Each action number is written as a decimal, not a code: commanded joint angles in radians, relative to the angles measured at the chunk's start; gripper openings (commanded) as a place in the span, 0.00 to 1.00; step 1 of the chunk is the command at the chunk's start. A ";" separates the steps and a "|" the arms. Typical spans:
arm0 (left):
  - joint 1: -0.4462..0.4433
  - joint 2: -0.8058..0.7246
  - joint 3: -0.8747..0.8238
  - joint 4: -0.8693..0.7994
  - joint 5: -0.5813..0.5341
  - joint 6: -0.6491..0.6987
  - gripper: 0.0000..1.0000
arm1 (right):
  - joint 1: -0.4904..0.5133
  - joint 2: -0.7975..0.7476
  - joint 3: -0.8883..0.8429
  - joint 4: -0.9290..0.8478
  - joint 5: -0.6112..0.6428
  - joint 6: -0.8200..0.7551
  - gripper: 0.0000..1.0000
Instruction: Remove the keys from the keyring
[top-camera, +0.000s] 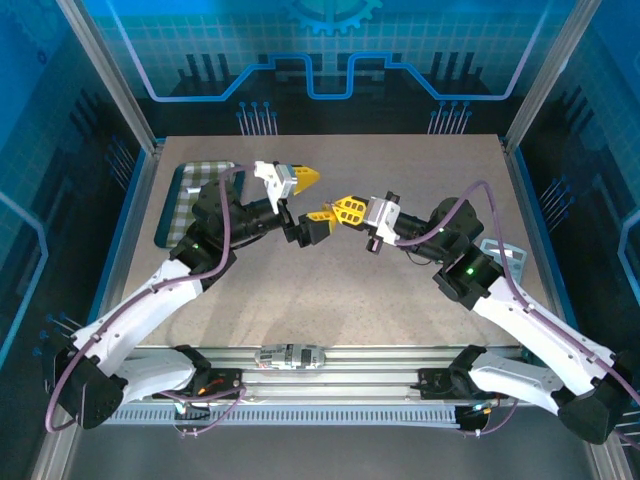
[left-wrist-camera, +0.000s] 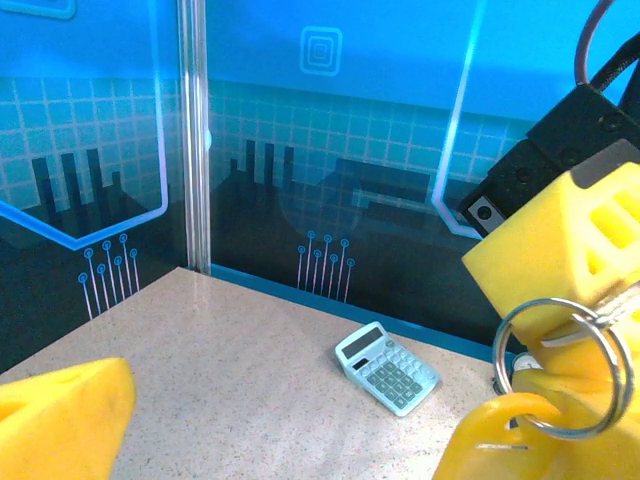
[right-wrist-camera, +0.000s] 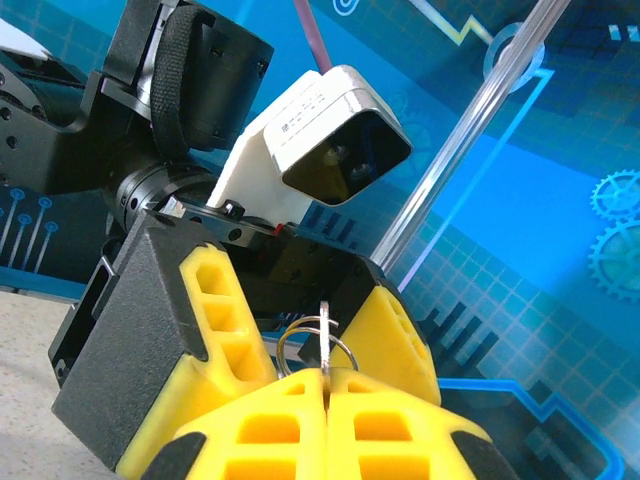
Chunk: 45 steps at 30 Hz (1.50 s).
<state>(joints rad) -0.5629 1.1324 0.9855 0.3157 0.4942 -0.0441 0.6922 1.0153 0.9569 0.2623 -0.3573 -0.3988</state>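
Your open room is on the near half of the desk (top-camera: 330, 300): the beige speckled top lies bare between the two arm bases and out toward both side rails. The far-left corner is taken by a dark tray with a checked cloth (top-camera: 200, 190), which lies close under the left arm's elbow. At the right edge a pale calculator (top-camera: 500, 252) lies flat beside the right arm, near the blue wall panel. An aluminium post (left-wrist-camera: 192, 130) marks the enclosure corner in the left wrist view.

Both arms meet in the air over the middle of the desk, tips facing each other and very close. Your left end effector (top-camera: 316, 197) is spread wide and grips nothing, one yellow fingertip above and one below the right arm's tip. Your right end effector (right-wrist-camera: 325, 420) is pinched tight, its two yellow fingertips pressed together on the keyring (left-wrist-camera: 497, 352).

The keyring is a thin, bright metal split ring that stands up out of the seam between the right fingertips. In the left wrist view, a yellow tag-like piece (left-wrist-camera: 495, 435) hooks through its lower edge; you cannot tell where that piece ends and the left fingertip begins. Whether a key hangs on the ring you cannot tell.
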 joint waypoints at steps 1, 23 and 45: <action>-0.108 -0.048 0.028 0.053 0.273 0.034 0.99 | -0.031 0.081 0.005 -0.098 0.091 0.052 0.00; -0.109 -0.108 -0.020 -0.013 0.199 0.097 0.99 | -0.069 0.060 0.013 -0.096 0.118 0.134 0.00; -0.069 -0.201 -0.044 -0.058 -0.058 0.091 0.99 | -0.196 -0.024 -0.119 0.186 -0.223 0.327 0.00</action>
<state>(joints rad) -0.6460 0.9577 0.9447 0.2440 0.4816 0.0521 0.5083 1.0157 0.8513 0.3588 -0.5255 -0.1192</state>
